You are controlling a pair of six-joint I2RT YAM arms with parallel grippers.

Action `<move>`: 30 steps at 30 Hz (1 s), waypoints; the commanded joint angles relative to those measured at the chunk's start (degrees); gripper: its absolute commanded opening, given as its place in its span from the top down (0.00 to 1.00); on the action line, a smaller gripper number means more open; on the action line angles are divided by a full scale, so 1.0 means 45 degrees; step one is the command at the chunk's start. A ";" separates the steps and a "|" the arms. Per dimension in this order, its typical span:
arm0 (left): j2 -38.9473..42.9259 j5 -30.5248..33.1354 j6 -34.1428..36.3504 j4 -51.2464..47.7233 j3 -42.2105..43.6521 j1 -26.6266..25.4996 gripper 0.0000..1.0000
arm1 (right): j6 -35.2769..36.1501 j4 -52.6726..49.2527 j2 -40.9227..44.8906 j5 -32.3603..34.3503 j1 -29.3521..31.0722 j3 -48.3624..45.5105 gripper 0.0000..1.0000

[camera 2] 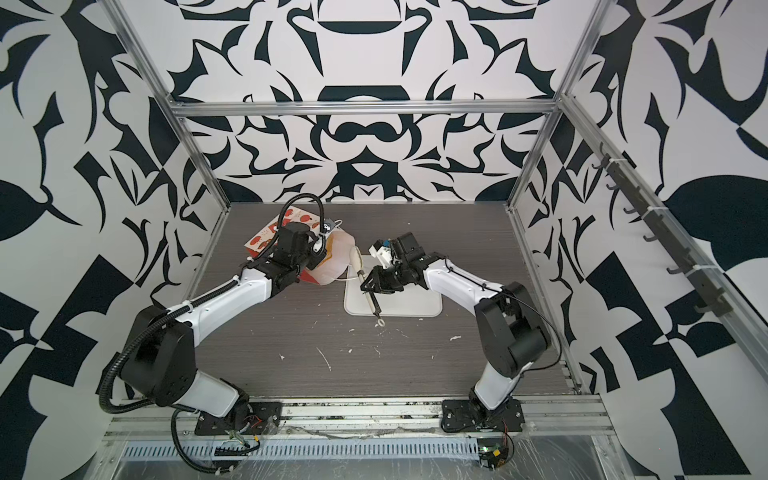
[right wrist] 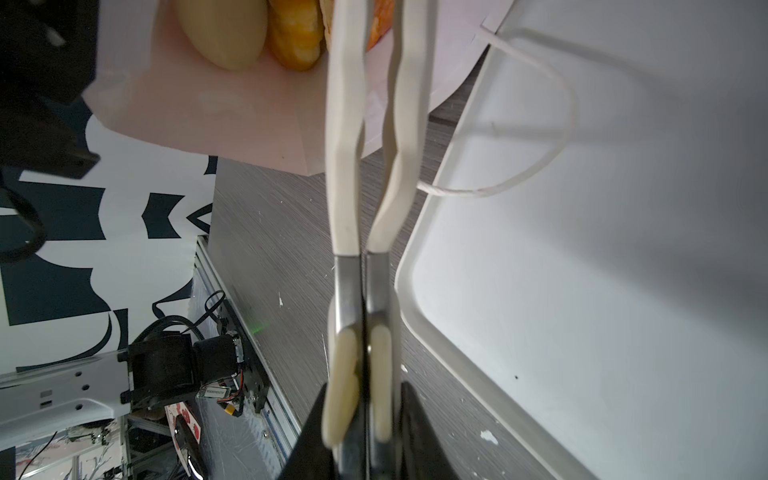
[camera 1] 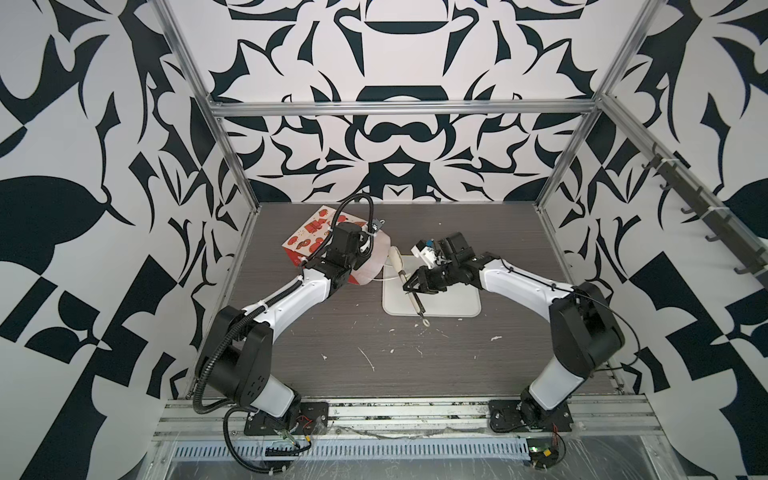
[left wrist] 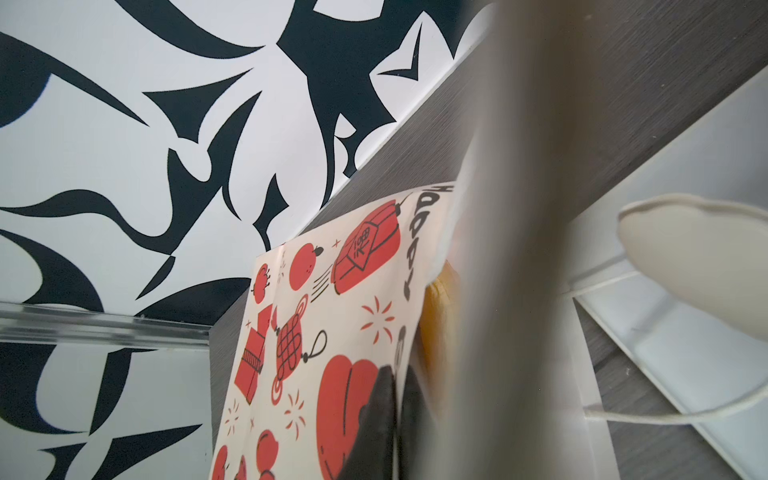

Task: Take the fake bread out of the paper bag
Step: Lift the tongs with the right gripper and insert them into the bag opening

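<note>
L hand [left wrist: 395, 409] clamped on paper bag [camera 1: 308, 237] rim; bag lies on its side, far left of counter [camera 1: 332, 336]. R hand [right wrist: 364, 440] grips tongs [right wrist: 343, 174], tips just outside bag mouth. Still inside bag: fake bread [right wrist: 226, 35].

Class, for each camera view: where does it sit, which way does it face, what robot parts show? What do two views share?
Top views: high in front, facing down and rearward; left arm and right arm show.
Left wrist: on the left arm, facing the paper bag, printed side; left gripper clamps its edge.
Right wrist: on the right arm, facing the bag's mouth; right gripper holds tongs.
Shared: tray, in both wrist views.
</note>
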State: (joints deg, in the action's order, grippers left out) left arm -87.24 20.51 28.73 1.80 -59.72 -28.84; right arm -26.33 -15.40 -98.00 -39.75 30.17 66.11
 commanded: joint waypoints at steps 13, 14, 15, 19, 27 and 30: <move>0.0209 0.0129 -0.0064 0.0107 -0.0054 0.0073 0.92 | -0.0915 0.1742 -0.1995 -0.1119 0.0931 0.2645 0.74; 0.0204 0.0134 -0.0068 0.0097 -0.0036 0.0078 0.92 | -0.0913 0.1696 -0.2084 -0.1080 0.0936 0.2724 0.73; 0.0199 0.0134 -0.0065 0.0125 -0.0034 0.0081 0.92 | -0.0918 0.1631 -0.2155 -0.1041 0.0945 0.2832 0.73; 0.0169 0.0105 -0.0057 0.0195 -0.0022 0.0070 0.92 | -0.0927 0.1333 -0.2445 -0.0928 0.0951 0.3189 0.67; 0.0069 0.0129 -0.0026 0.0300 0.0044 0.0078 0.92 | -0.0918 0.1181 -0.2615 -0.0801 0.0935 0.3563 0.60; 0.0046 0.0155 -0.0034 0.0339 0.0082 0.0081 0.92 | -0.0918 0.1090 -0.2845 -0.0734 0.0950 0.3753 0.60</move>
State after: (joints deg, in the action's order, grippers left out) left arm -87.24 20.51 28.73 1.89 -59.72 -28.84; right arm -30.89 -11.40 -111.13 -42.57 34.28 79.75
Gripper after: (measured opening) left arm 0.077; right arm 0.402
